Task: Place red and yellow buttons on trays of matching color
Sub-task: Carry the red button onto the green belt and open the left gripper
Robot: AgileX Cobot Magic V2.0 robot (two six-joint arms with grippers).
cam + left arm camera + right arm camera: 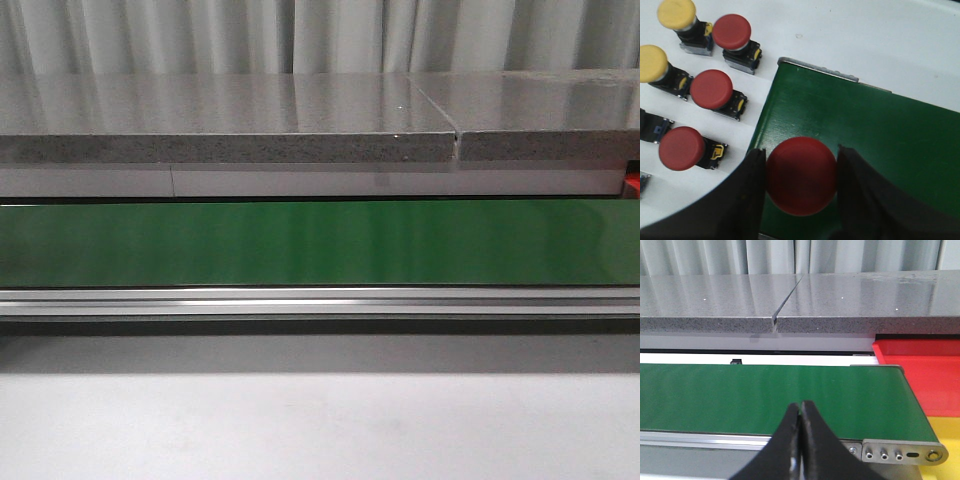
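In the left wrist view my left gripper (801,150) is shut on a red button (801,176), its fingers against both sides of the round cap, above the end of the green conveyor belt (880,130). On the white table beside the belt stand three more red buttons (711,89) and two yellow buttons (676,12). The right wrist view shows my right gripper (801,404) shut with nothing in it, near the belt's (765,395) other end. Past that end lie the red tray (920,370) and the yellow tray (945,440). No gripper appears in the front view.
A grey stone-like shelf (230,120) runs behind the belt (320,240), with curtains behind it. An aluminium rail (320,300) borders the belt's near side. A black part (650,125) lies among the loose buttons.
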